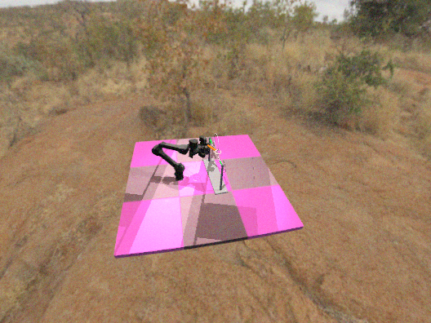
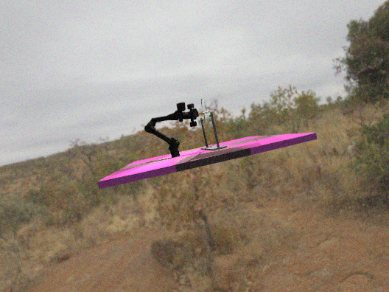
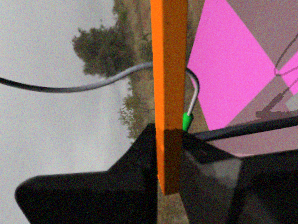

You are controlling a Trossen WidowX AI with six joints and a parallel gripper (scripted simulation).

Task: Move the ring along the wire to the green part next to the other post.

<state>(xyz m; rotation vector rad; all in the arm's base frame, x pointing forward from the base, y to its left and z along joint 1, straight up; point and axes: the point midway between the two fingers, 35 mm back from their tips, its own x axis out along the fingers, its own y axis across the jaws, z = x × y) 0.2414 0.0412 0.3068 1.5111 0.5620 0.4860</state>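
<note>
Outdoor scrubland, dry grass (image 1: 265, 61), dirt (image 1: 347, 245)

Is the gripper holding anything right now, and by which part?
Yes: the gripper is shut on the ring's orange handle, gripping its lower end.

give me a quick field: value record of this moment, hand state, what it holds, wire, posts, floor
hand: the hand is shut on the orange handle
handle pose: upright in the wrist view, clamped at its lower end
ring: too small to make out clearly
wire: the thin grey wire curves behind the handle; whether they touch cannot be told
green part: a short green part sits at the wire's end, just right of the handle
posts: two dark posts on a grey base plate
floor: pink and mauve patchwork board
</note>
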